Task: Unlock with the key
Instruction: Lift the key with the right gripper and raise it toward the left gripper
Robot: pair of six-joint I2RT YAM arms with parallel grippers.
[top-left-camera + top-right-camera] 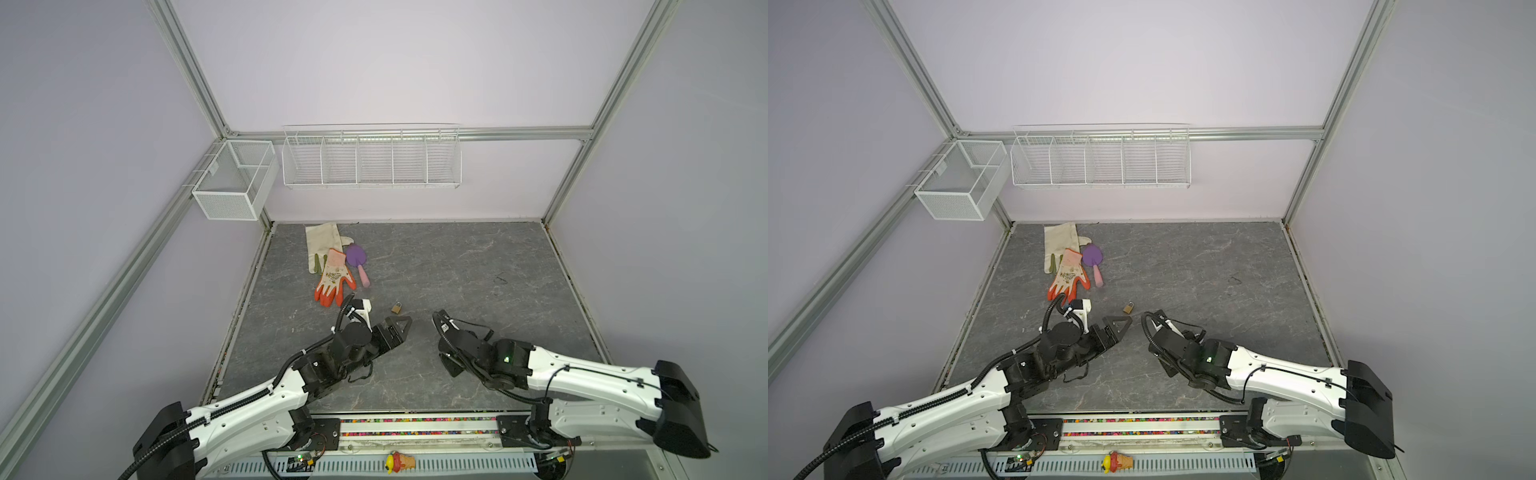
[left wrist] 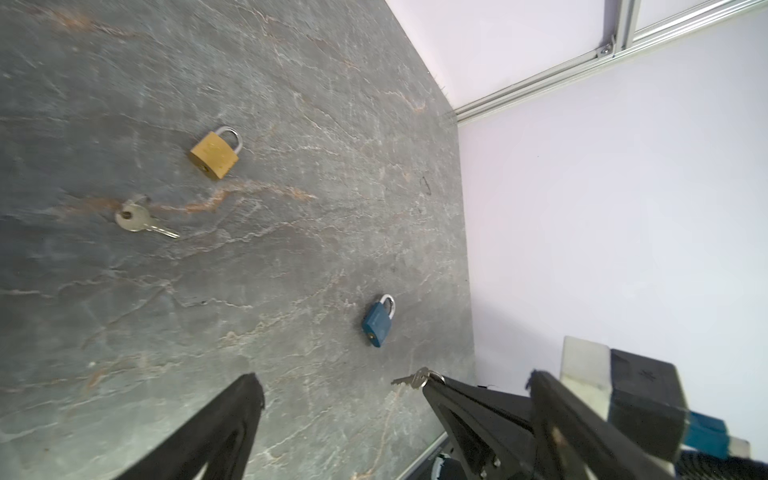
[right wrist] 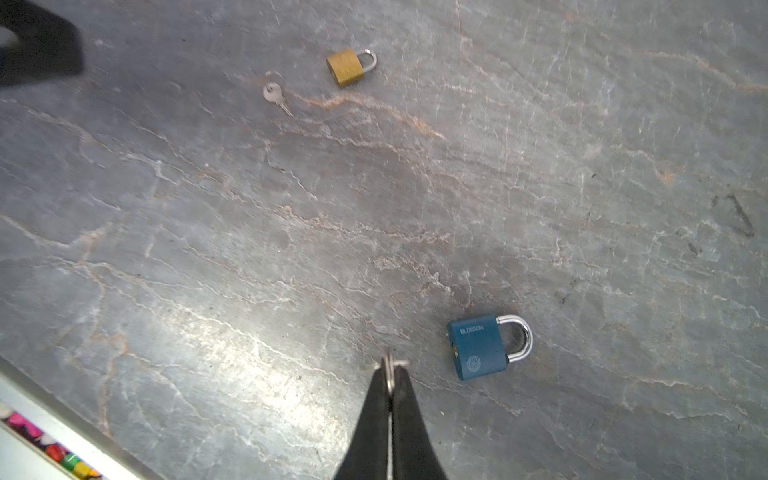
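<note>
— How far along were we?
— I had the right pincer (image 3: 390, 374) clenched on the key (image 2: 409, 379), just beside the blue padlock (image 3: 478, 347) on the bench (image 3: 208, 249). The left pincer (image 1: 402, 325) hung released. I judged inserting and turning not yet done.

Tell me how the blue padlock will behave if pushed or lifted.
The blue padlock lies flat on its broad face, so a push should slide it, not roll it. Its shiny metal shackle suggests it is rigid and heavy for its size. Smooth painted sides may slip.
</note>
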